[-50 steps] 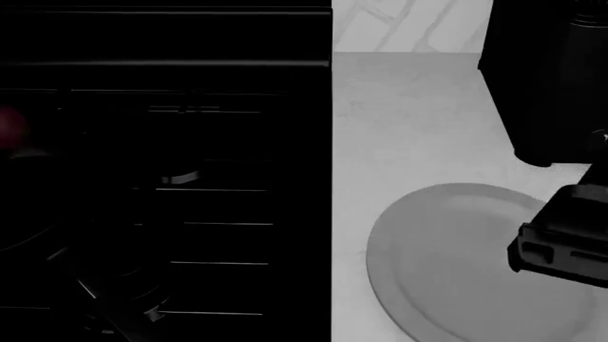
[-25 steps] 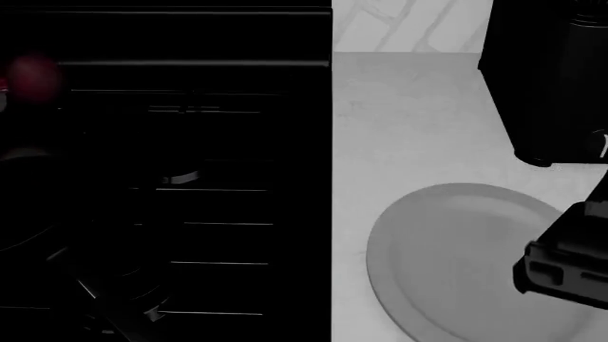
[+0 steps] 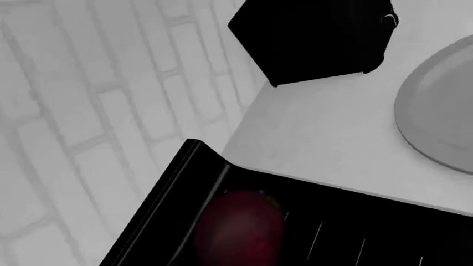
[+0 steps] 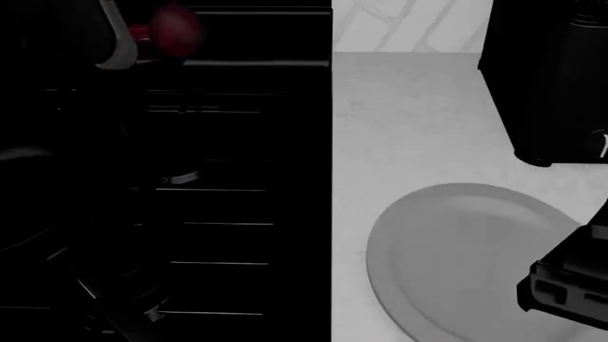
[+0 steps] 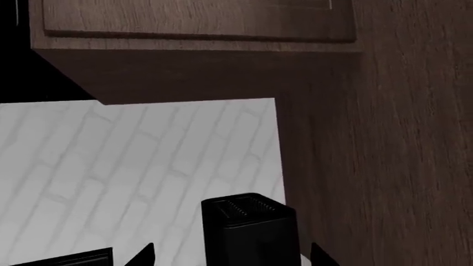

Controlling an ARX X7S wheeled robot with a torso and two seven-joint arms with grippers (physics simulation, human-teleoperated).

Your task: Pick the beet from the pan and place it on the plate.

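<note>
I lift the beet point(image 4: 176, 30) higher than a second ago — left gripper point(image 4: 142, 35) clamped on it, plate point(image 4: 446, 285) next; right gripper's point(image 4: 560, 285) jaws unclear.

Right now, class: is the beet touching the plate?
Apart. The head view shows the beet up over the dark stove, with bare counter between it and the plate.

Dark red-purple beet point(image 4: 176, 29); plain light grey plate point(image 4: 456, 242); black stove point(image 4: 228, 214); white brick-patterned wall point(image 3: 88, 122).

Black boxy right arm housing point(image 4: 568, 281) with recessed slots, matte finish
</note>
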